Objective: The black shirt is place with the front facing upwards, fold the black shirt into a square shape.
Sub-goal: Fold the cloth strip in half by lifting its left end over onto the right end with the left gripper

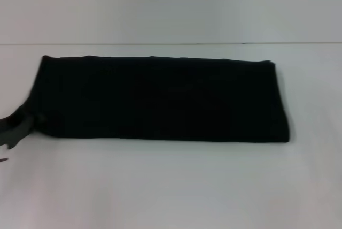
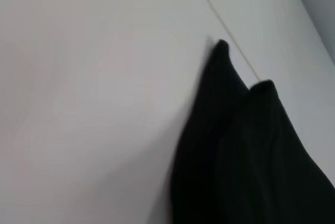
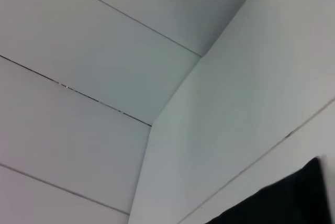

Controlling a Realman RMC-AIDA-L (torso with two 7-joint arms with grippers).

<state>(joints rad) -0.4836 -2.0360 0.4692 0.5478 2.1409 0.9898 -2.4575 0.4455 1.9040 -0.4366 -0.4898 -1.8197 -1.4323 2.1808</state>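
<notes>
Head view shows the black shirt (image 1: 160, 98) lying as a long folded band across the white table (image 1: 171, 186), print hidden, so lengthwise folds look done and a crosswise fold remains. Touching its near-left corner is the left gripper (image 1: 18, 127), probably placed to lift that end; it is clenched on the cloth. Out of sight, the right gripper seems parked beyond the far end.
</notes>
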